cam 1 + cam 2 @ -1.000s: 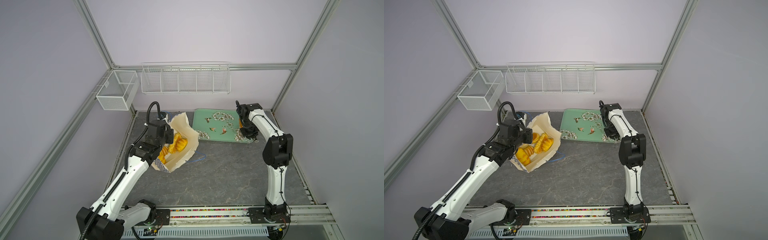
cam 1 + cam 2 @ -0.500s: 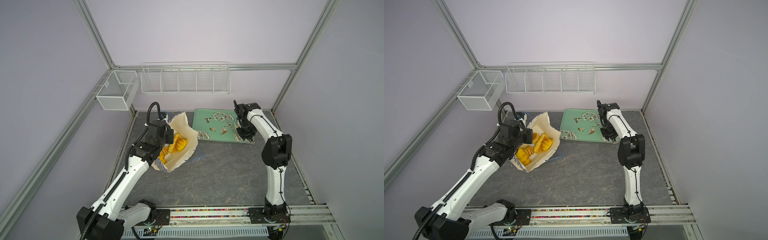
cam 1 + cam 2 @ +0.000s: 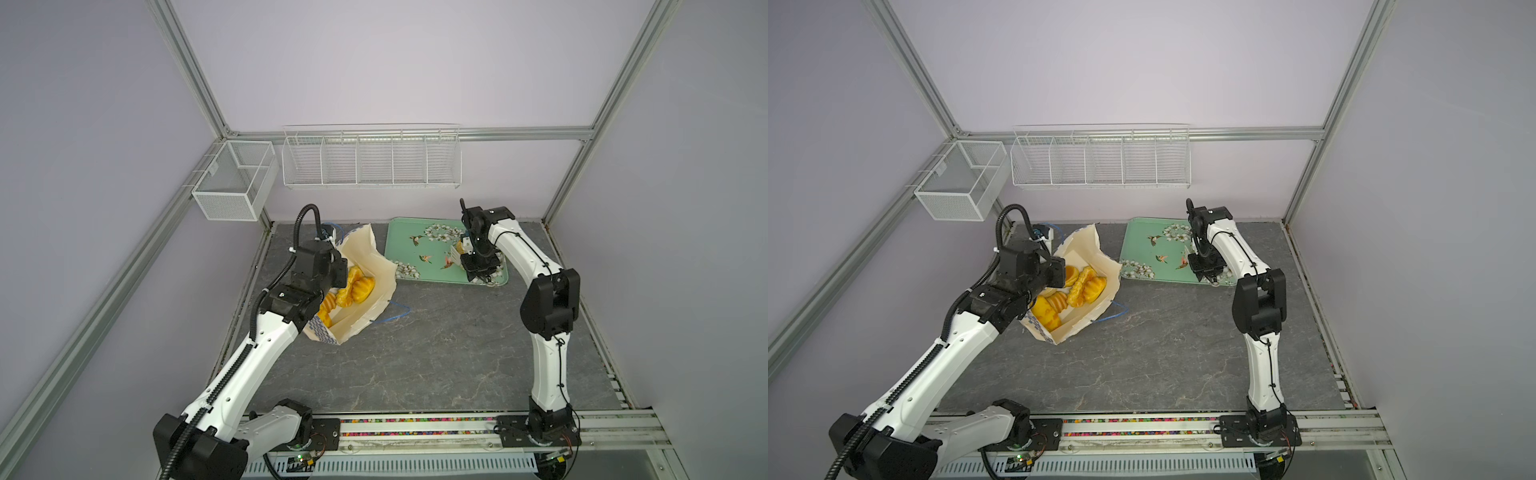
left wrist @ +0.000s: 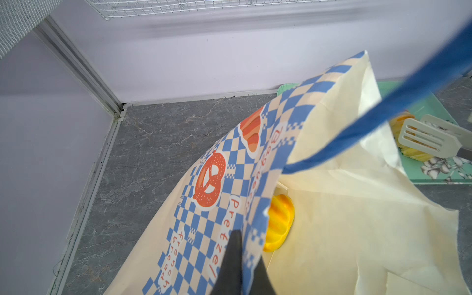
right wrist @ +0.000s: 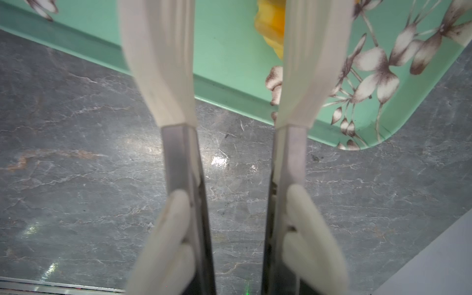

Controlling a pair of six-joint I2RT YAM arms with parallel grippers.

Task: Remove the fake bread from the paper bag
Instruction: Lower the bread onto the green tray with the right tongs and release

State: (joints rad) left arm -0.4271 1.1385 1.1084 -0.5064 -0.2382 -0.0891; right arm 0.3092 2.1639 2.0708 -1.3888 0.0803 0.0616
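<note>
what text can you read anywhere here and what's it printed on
"Pretzel": printed on the outside of the paper bag.
"french": on the same bag, beside "Pretzel"; anything after it is cut off.
"Bague...": on the bag near its fold; the last letters are lost in the crease.
Nothing else readable in any view.

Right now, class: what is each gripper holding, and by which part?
The left gripper pinches the paper bag by the rim of its checkered wall. The right gripper grips the tongs by their metal arms, behind the white heads.
</note>
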